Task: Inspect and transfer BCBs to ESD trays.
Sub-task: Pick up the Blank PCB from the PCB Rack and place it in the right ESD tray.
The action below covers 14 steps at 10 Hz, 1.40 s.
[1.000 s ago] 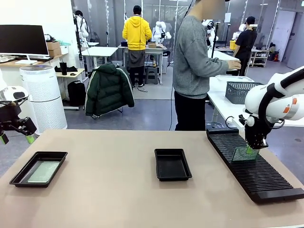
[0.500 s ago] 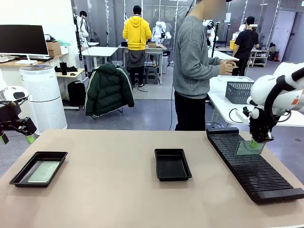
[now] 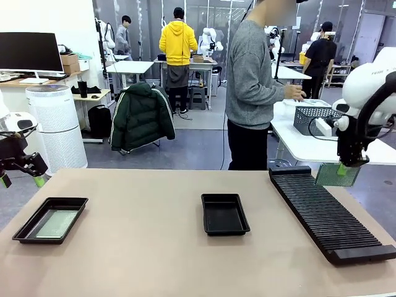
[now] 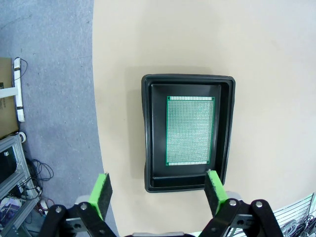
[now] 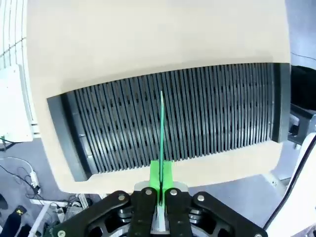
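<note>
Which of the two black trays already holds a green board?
The tray near the table's left edge: a green board lies flat on its floor. The middle tray has a bare floor.

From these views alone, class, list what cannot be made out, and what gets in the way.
- Faces of the held BCB: edge-on in the right wrist view; too small in the front view.
- The left gripper: cut by the left edge, front view.
- A corner of the ESD tray: behind a finger pad, left wrist view.
- Underside of the BCB in that tray: lies flat on its floor.
</note>
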Available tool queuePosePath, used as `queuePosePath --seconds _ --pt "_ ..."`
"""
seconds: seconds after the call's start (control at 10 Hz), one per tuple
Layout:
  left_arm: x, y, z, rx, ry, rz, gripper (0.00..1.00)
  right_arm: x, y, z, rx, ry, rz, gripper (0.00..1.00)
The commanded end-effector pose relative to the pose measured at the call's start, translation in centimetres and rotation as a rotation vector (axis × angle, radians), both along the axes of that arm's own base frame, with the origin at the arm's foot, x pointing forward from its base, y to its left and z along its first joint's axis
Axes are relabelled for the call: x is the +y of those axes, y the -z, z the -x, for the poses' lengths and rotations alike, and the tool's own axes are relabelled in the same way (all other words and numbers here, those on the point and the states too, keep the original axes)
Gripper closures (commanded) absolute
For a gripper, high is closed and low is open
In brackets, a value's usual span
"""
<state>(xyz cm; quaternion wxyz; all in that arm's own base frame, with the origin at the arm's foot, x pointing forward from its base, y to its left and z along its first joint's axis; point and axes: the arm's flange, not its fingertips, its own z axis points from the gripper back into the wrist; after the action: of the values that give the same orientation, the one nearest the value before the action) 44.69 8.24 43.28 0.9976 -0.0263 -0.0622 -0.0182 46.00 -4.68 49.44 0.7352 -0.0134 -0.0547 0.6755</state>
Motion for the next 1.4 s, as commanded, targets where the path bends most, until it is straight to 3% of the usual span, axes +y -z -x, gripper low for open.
queuePosePath --seconds 0.0,0.6,0.9,1.3 --pt "0.1 0.2 0.1 -0.008 0.001 -0.002 0.00 0.7 -2.7 0.8 0.014 0.041 -0.007 0.98" --pt "0.1 0.2 0.1 -0.008 0.001 -0.002 0.00 0.3 -8.8 3.9 -0.035 0.094 -0.003 0.98" --pt "0.1 0.2 0.1 -0.008 0.001 -0.002 0.00 -0.2 -9.0 4.4 -0.038 0.129 -0.021 0.98" --pt "0.1 0.2 0.1 -0.008 0.001 -0.002 0.00 -0.2 -9.1 4.1 -0.056 0.082 -0.018 0.98"
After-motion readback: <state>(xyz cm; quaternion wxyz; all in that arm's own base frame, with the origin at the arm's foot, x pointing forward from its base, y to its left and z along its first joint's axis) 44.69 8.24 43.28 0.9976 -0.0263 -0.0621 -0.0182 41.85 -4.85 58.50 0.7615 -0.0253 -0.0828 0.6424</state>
